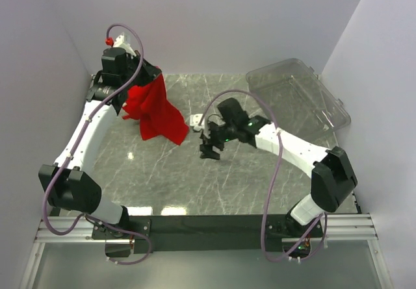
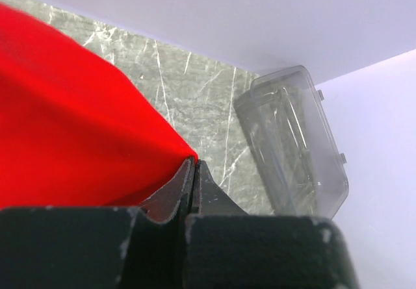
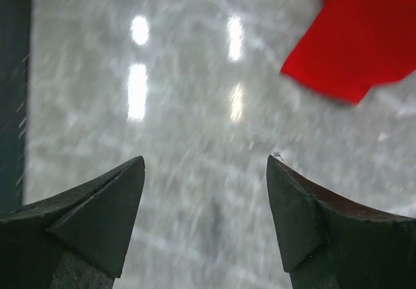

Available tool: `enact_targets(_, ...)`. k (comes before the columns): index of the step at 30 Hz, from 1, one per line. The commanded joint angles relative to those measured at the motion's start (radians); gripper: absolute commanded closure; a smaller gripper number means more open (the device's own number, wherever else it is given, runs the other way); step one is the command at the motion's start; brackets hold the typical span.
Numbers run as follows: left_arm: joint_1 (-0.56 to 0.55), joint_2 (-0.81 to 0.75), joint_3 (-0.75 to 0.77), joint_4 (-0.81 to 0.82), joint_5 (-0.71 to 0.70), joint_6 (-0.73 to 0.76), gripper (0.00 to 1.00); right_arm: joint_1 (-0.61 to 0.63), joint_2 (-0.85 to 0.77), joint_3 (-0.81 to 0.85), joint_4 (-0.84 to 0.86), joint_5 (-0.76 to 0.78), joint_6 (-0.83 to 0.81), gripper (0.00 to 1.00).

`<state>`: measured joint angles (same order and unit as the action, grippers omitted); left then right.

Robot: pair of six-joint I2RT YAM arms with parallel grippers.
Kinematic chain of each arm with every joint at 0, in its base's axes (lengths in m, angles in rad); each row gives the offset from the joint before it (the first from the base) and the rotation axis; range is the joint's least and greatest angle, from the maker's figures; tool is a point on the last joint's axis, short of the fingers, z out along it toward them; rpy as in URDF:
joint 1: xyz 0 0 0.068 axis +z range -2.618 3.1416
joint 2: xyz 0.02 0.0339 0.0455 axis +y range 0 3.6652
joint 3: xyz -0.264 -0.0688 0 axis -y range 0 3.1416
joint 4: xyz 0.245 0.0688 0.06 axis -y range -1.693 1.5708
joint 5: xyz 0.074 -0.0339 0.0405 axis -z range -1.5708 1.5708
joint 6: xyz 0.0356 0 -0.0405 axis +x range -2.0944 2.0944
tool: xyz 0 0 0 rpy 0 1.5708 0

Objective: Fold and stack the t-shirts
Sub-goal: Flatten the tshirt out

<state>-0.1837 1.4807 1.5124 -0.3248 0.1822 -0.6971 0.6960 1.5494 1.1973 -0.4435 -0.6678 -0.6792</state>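
From the top view, the left arm [image 1: 88, 130] reaches up toward the far left corner, and the red t-shirt [image 1: 153, 112] hangs from the left jaws in a loose, crumpled drape. Its lower edge comes down to the grey marble surface [image 1: 169, 172], though whether the cloth touches there cannot be told. The right arm [image 1: 292, 147] stretches in from the right toward the middle. The right jaws point down over bare marble near the shirt's lower right corner, apart from it. A clear plastic bin [image 1: 299, 97] sits tilted at the far right, against the side wall and well apart from the shirt. In the left wrist view, the left jaws are pressed together, with a point of the t-shirt [image 2: 71, 120] pinched between their tips. The cloth spreads away from the pinch to fill the left half of the view. Beyond it lie the marble and the bin [image 2: 292, 146], at the foot of the walls. In the right wrist view, the right jaws stand wide apart with nothing between them, and only the blurred, glossy surface [image 3: 195, 107] is below. One corner of the red t-shirt [image 3: 364, 36] shows at the upper right, clear of both fingers.
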Motion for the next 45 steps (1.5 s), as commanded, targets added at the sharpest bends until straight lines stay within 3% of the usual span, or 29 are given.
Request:
enact_targets(1, 0.003, -0.056, 0.057, 0.017, 0.026, -0.031, 1.00, 0.091, 0.047, -0.042, 0.401, 0.195, 0.134, 0.18)
enact_targets(3, 0.004, -0.066, 0.060, 0.006, 0.008, -0.033, 1.00, 0.120, 0.090, -0.028, 0.442, 0.279, 0.168, 0.18)
enact_targets(8, 0.018, -0.086, 0.063, -0.032, -0.024, -0.041, 1.00, 0.132, 0.254, 0.085, 0.472, 0.313, 0.236, 0.18)
enact_targets(15, 0.029, -0.117, 0.055, -0.079, -0.055, -0.031, 1.00, 0.120, 0.340, 0.097, 0.493, 0.389, 0.190, 0.18)
enact_targets(29, 0.059, -0.168, 0.023, -0.129, -0.061, -0.022, 1.00, 0.148, 0.557, 0.376, 0.261, 0.364, 0.179, 0.21)
enact_targets(36, 0.092, -0.189, -0.006, -0.148, -0.076, -0.002, 1.00, 0.148, 0.578, 0.374, 0.166, 0.458, 0.155, 0.23)
enact_targets(45, 0.121, -0.195, -0.064, -0.122, -0.047, 0.005, 0.99, 0.157, 0.664, 0.448, 0.053, 0.563, 0.196, 0.39)
